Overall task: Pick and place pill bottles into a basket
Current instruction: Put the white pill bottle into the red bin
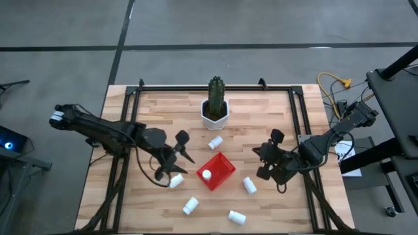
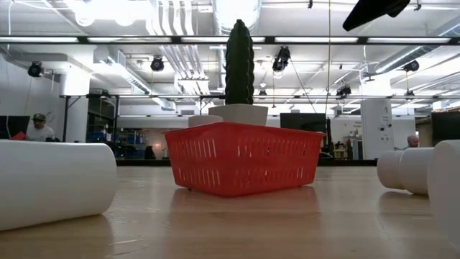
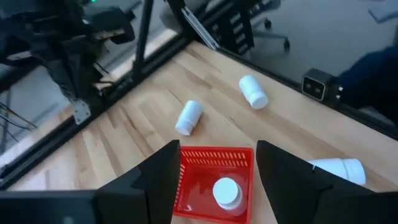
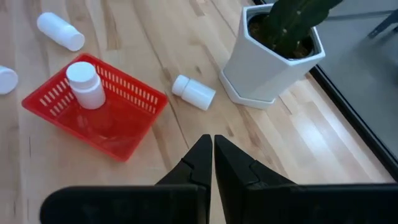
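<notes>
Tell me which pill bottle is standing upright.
The pill bottle inside the red basket: that bottle stands upright, cap up. The other five lie on their sides on the wooden table, outside the basket.

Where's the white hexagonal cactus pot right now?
In the high view the white hexagonal cactus pot stands at the table's far middle, behind the red plastic basket, with a lying white pill bottle between them.

One camera looks straight down on the whole surface (image 1: pixel 163 111). Another sits at surface height, close in front of the basket (image 2: pixel 243 157). Both wrist cameras look down on that basket.
</notes>
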### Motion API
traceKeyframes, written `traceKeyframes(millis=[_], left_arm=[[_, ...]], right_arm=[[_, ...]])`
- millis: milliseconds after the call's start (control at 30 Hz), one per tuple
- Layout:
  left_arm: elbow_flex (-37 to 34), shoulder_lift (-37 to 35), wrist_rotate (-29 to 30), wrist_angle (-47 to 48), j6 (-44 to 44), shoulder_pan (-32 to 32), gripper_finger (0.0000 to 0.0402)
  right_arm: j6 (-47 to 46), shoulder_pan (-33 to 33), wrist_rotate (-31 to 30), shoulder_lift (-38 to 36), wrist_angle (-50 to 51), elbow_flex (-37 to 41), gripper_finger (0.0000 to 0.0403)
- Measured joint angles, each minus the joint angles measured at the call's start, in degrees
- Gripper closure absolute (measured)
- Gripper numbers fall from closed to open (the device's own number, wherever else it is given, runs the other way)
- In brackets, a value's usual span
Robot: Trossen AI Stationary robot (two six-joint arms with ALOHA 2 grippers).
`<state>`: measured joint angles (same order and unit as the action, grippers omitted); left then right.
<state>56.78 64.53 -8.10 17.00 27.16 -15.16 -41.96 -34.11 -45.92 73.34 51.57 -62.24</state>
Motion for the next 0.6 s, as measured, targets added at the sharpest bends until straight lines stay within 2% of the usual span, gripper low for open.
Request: traceKeyframes(millis=[333, 600], left_arm=[[-15.9, -11.8, 2.6, -11.9, -4.4, 0.0, 0.0208], [-26.2, -19.4, 5.3, -20.0, -5.9, 0.0, 0.0208]], right_arm=[[-1.3, 0.0, -7.7, 0.0, -0.1, 1.5, 0.0394], [-4.4, 0.0, -10.3, 0.0, -6.8, 9.3, 0.0394]])
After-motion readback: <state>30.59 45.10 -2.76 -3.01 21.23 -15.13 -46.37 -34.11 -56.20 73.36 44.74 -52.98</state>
